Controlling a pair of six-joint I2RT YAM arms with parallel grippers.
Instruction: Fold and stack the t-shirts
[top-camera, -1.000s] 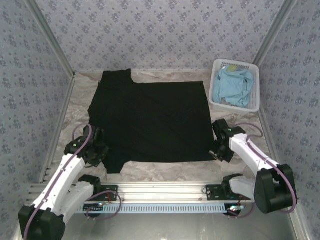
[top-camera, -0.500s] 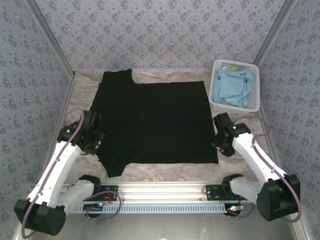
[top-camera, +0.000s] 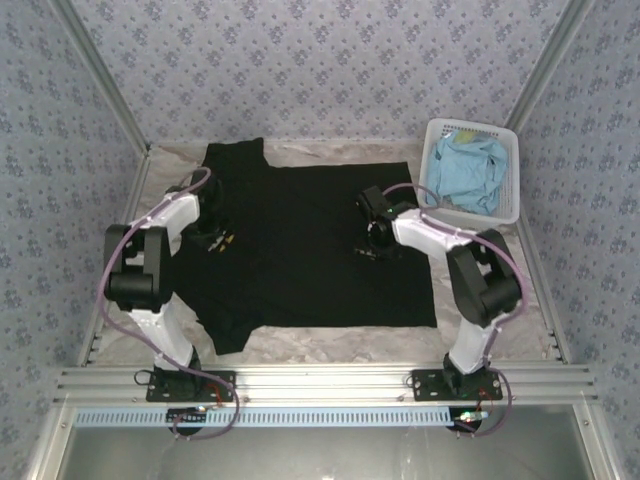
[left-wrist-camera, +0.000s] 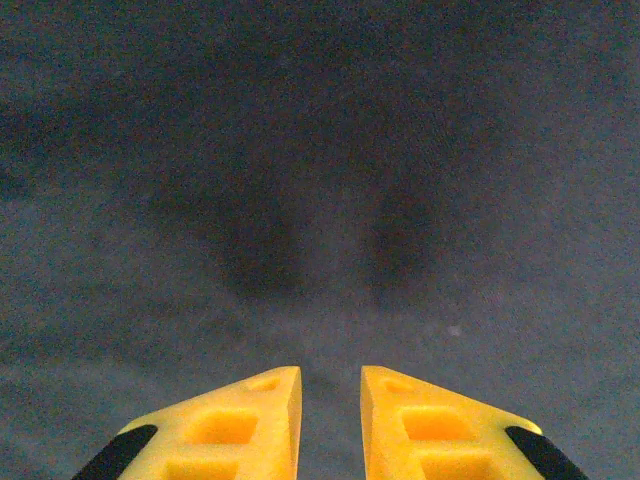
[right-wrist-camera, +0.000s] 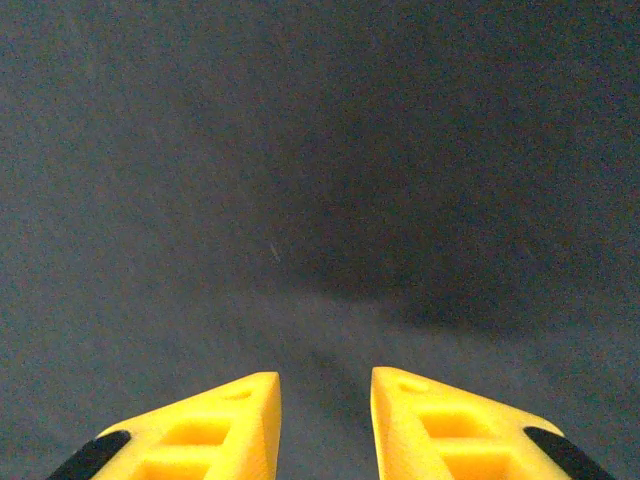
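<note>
Left gripper (top-camera: 215, 240) at black tee's (top-camera: 300, 270) 9 o'clock, right gripper (top-camera: 372, 245) at 3, narrow empty jaws, probably prepping a fold.

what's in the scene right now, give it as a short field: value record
black t-shirt: spread flat on the marbled table, no print showing
light blue t-shirt: crumpled in the white lattice basket, far right corner
left gripper: over the left part of the black t-shirt, jaws slightly apart, nothing between them
right gripper: over the right part of the black t-shirt, jaws slightly apart, nothing between them
folding: not yet begun
</note>
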